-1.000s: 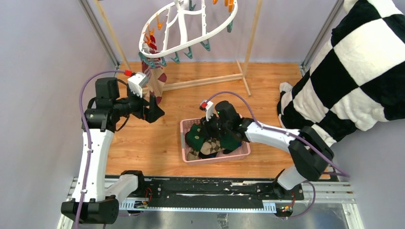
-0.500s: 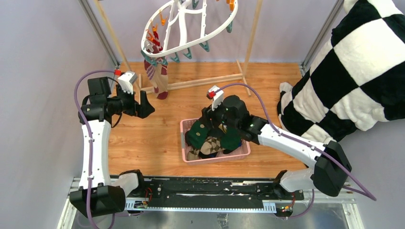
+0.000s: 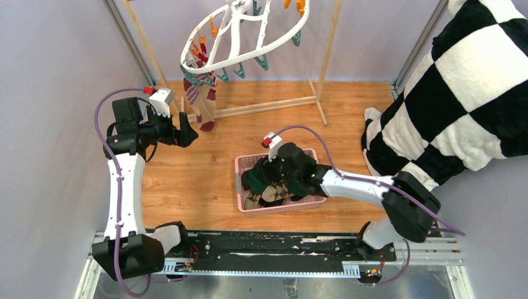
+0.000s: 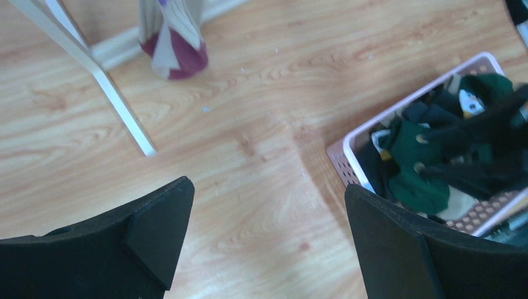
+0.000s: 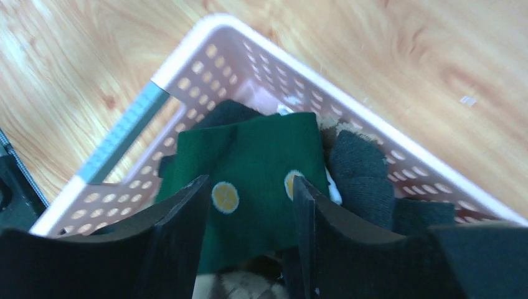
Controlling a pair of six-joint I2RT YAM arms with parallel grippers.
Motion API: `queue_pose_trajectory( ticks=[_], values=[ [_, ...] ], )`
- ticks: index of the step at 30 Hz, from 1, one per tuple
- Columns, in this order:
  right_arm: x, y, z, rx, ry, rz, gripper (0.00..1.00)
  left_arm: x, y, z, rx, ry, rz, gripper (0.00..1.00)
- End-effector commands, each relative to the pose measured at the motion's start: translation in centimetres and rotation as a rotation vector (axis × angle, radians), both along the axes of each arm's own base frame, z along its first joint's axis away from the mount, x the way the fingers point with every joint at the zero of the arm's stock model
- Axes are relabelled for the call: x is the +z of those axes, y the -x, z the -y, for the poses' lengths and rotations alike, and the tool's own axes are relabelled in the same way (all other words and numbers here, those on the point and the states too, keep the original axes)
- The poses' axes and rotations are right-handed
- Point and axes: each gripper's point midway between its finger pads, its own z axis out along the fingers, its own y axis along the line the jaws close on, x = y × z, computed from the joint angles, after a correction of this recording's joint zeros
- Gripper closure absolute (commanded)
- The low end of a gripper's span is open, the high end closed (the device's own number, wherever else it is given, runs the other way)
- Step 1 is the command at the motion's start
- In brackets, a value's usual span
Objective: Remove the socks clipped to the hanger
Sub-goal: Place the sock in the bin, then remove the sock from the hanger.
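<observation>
One sock (image 3: 202, 106) clipped, hanger's (image 3: 231, 28) 8 o'clock.
Right claw (image 5: 250, 184) part-open, empty, over green sock (image 5: 249, 149) in basket (image 5: 348, 103); left claw (image 4: 266, 190) wide, empty, apparently staged for the clipped one.

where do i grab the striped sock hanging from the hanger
Grip the striped sock mid-leg, coming in level from the left gripper's side. It hangs straight down from the hanger with the toe loose, so the flat leg should fit between the open jaws, and a downward pull would likely free it.

Left gripper (image 4: 266, 193) raised, jaws wide apart; right gripper (image 5: 249, 187) pointing down, jaws partly apart.
</observation>
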Motion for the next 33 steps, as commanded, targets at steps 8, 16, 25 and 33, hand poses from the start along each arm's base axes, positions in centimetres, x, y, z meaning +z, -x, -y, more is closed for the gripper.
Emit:
queue_pose_trajectory(
  ticks=[8, 16, 25, 33],
  values=[
    [14.7, 0.1, 2.5, -0.107, -0.261, 0.368, 0.42, 0.0, -10.6, -2.6, 0.097, -0.057, 0.261, 0.08],
    [16.6, 1.1, 3.8, -0.117, -0.316, 0.394, 0.44, -1.8, -16.2, -0.9, 0.044, 0.031, 0.257, 0.14],
    [18.6, 1.3, 4.0, -0.115, -0.345, 0.413, 0.52, -2.7, -19.9, -0.3, 0.058, 0.064, 0.217, 0.46],
    [20.4, 1.2, 2.4, -0.061, -0.368, 0.432, 0.54, -1.4, -14.9, -0.2, 0.026, -0.012, 0.243, 1.0]
  ],
)
